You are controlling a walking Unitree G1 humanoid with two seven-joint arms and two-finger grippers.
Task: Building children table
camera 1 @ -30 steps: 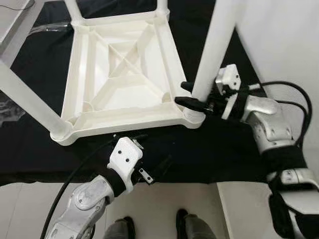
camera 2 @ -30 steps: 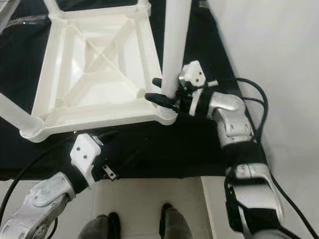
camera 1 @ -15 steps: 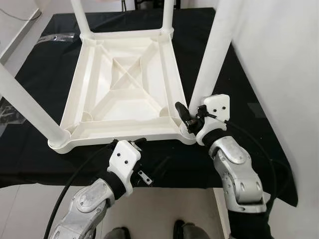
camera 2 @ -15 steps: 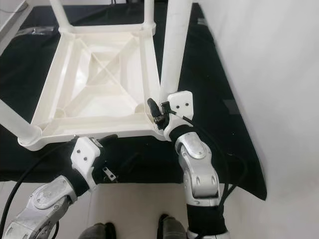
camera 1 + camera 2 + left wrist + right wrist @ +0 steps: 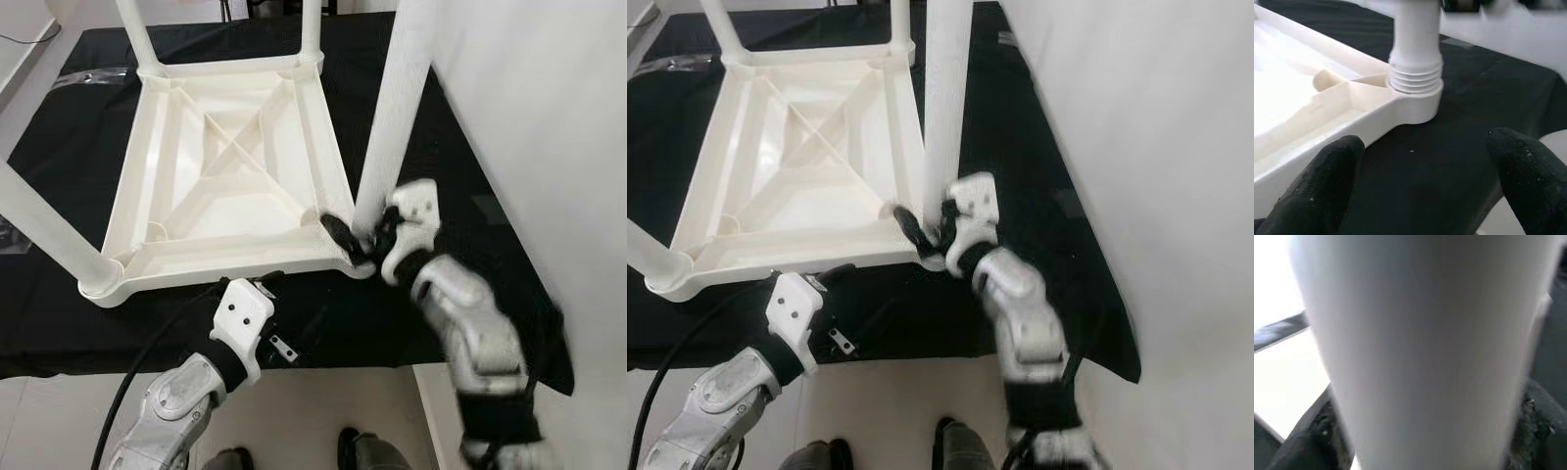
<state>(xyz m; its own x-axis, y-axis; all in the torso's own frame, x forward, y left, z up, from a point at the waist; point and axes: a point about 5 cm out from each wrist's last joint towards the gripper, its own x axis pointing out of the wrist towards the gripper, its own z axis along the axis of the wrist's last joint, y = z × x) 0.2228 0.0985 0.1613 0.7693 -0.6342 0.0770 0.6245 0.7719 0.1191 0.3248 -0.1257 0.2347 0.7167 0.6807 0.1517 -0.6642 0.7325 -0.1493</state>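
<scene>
The right gripper [image 5: 355, 238] is clamping the near-right table leg [image 5: 392, 108] low, a stiff, light, slippery plastic tube; the left gripper [image 5: 1425, 181] is hovering, fingers apart.

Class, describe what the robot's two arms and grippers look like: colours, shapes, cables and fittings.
Both arms are jointed silver-grey metal segments with black bands between them. Each wrist carries a white plastic block with small dark screw holes. The left gripper and right gripper have rounded black fingers. A thick black cable runs along the left arm.
</scene>
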